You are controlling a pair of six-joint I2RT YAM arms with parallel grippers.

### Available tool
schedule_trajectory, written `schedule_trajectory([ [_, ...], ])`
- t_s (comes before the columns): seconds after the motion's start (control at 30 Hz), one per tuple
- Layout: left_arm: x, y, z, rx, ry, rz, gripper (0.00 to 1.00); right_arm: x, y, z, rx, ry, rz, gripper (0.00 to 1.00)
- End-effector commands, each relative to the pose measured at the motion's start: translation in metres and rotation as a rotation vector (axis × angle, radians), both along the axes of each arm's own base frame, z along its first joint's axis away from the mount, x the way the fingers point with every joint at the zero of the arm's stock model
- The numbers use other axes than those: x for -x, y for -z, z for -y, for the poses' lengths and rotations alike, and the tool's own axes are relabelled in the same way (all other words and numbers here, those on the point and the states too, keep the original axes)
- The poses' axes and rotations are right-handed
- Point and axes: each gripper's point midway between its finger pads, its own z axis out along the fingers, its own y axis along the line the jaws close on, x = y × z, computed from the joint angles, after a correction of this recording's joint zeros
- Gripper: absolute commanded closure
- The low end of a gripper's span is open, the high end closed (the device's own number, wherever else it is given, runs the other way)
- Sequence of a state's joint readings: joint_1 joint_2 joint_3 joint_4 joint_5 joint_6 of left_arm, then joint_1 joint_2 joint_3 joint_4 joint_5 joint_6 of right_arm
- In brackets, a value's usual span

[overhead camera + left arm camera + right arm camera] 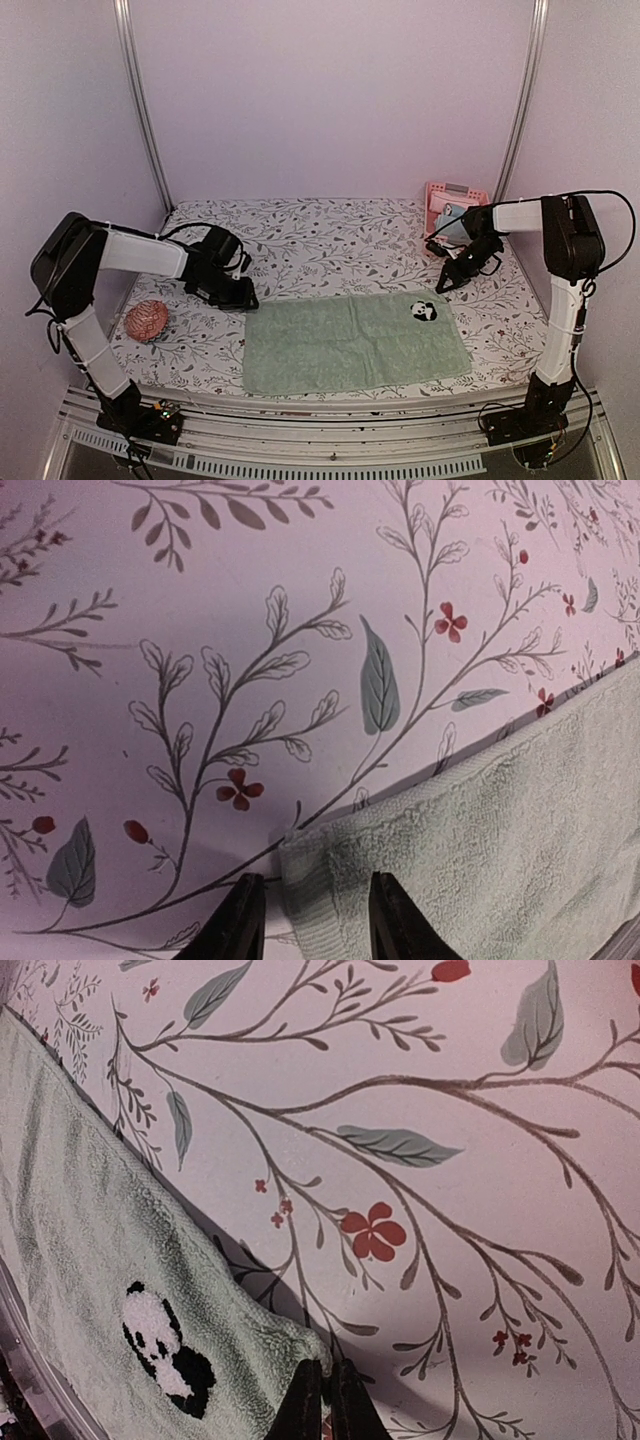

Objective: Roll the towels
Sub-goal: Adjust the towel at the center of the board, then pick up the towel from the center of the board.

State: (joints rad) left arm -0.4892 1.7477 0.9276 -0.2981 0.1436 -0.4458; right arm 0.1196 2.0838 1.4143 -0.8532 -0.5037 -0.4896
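L gripper (315,920) jaws spread, astride far-left corner of green towel (350,345). R gripper (328,1395) pressed together at corner by panda patch (165,1350); can't tell if fabric's pinched.

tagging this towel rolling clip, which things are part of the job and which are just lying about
Job: green towel, spread flat; blue towel, inside the pink basket; the pink basket itself.
Lying about: knobbly pink ball at the left.

Blue towel (455,213) partly hidden behind right arm (520,215); sage towel (530,820) cropped in both wrist views.
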Motion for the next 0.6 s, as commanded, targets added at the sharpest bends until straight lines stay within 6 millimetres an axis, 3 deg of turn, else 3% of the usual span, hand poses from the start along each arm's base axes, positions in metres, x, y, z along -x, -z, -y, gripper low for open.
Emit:
schedule_trajectory([
  [0.0,-0.014,0.004,-0.002,-0.01,-0.023,0.02,0.64,0.004,0.005,-0.003,-0.007,-0.014,-0.01,0.96],
  [0.33,-0.014,0.017,-0.004,-0.103,-0.015,0.006,0.81,0.008,0.007,-0.003,-0.005,-0.013,-0.022,0.96],
  [0.57,-0.005,0.023,-0.009,-0.216,0.007,-0.01,0.8,0.009,0.008,-0.002,-0.004,-0.014,-0.026,0.96],
])
